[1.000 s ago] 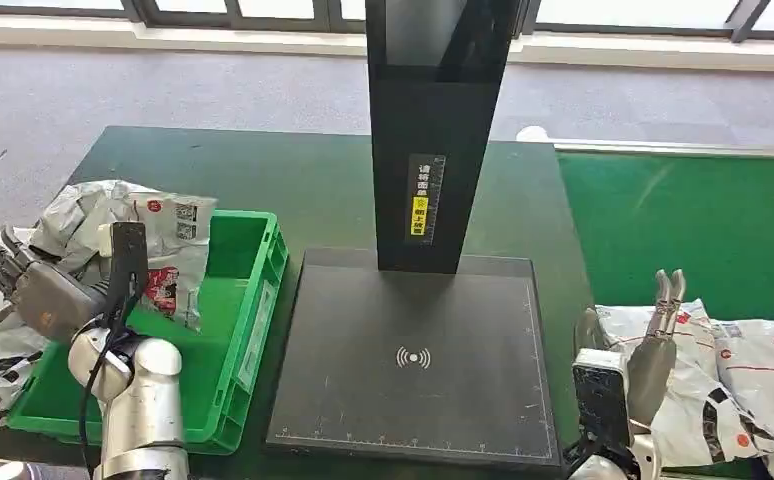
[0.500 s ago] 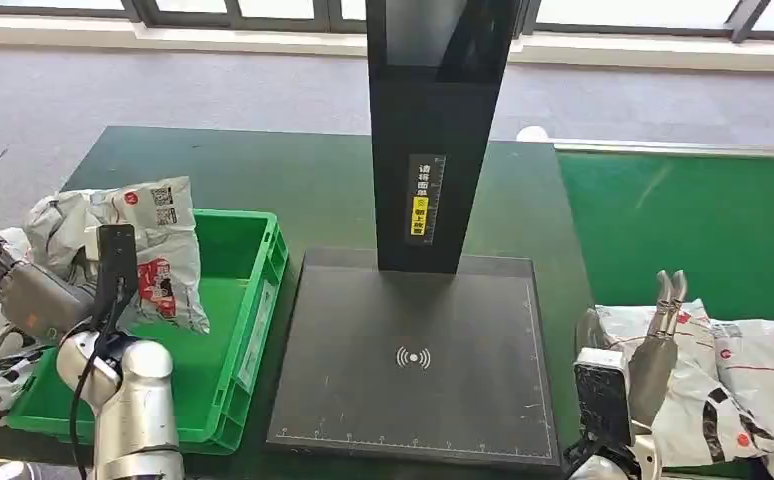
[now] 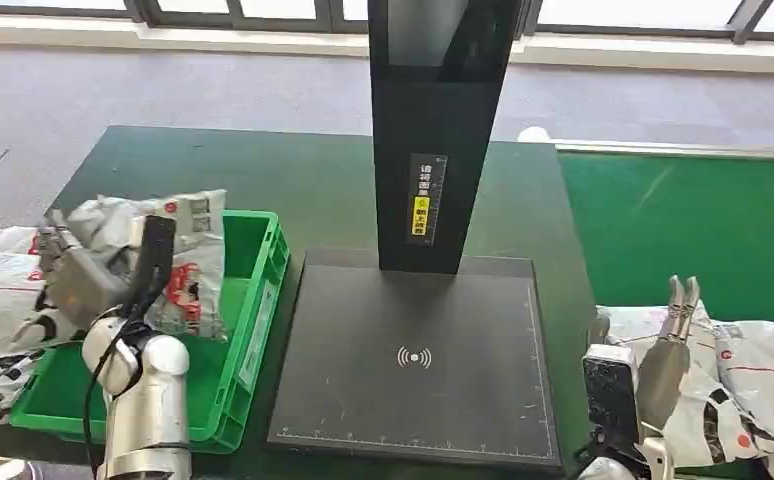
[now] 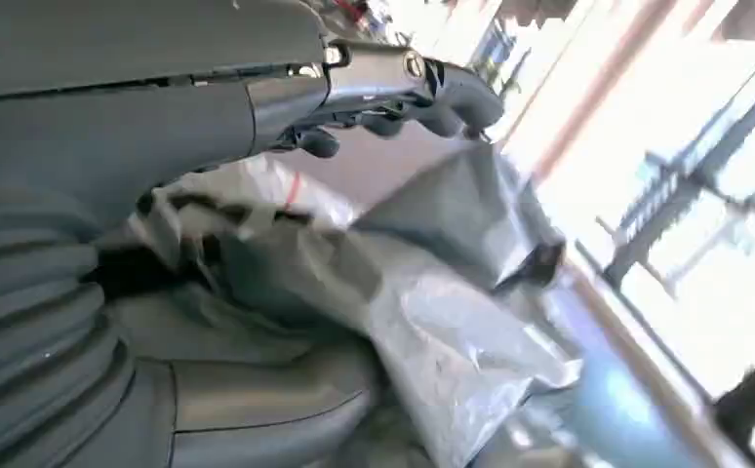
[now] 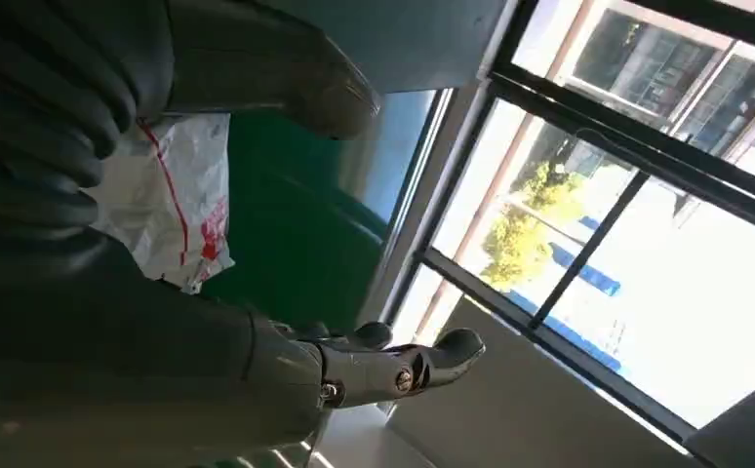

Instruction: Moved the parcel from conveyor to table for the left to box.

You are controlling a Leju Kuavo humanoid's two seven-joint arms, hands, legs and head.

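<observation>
One parcel (image 4: 432, 322) in left hand (image 3: 78, 280), thumb (image 4: 257, 409) underneath.

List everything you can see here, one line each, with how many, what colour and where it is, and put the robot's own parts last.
Crate: one, green, table's left side.
Held parcel: one, grey-white with red print, above the crate in the left hand.
Loose parcels: a few, white with red and black print, left of the crate.
Scanner pad: one, black, table centre.
Post: one, black with a yellow label, behind the pad.
Conveyor: one, green, right side.
Conveyor parcels: at least two, white with red print, near the right hand.
Left hand: grey, gripping the held parcel.
Right hand: grey, fingers straight, over the conveyor parcels.
</observation>
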